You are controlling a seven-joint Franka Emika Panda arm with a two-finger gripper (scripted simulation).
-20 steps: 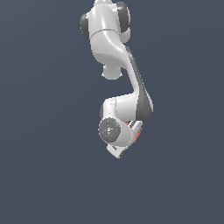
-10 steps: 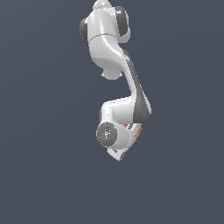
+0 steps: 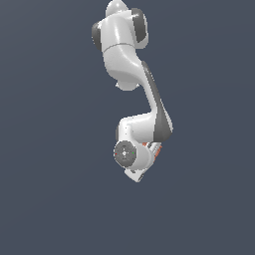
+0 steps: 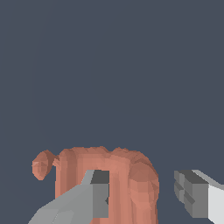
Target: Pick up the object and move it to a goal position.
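Observation:
The object [image 4: 131, 175] is an orange-red ridged block with a small rounded prong on one side. In the wrist view it lies close under my gripper [image 4: 146, 192]. The gripper is open. One grey fingertip [image 4: 99, 192] overlaps the block and the other fingertip [image 4: 192, 197] stands apart from it, so only part of the block lies between the jaws. In the exterior view the white arm covers the hand [image 3: 134, 157]. Only slivers of the orange-red object [image 3: 157, 150] show beside it.
The ground is a plain dark grey-blue surface [image 3: 50, 149] in both views. No goal marker or other object shows. The arm's upper links [image 3: 122, 45] reach in from the top of the exterior view.
The wrist has shifted slightly lower in the exterior view. The orange-red slivers stay beside the hand.

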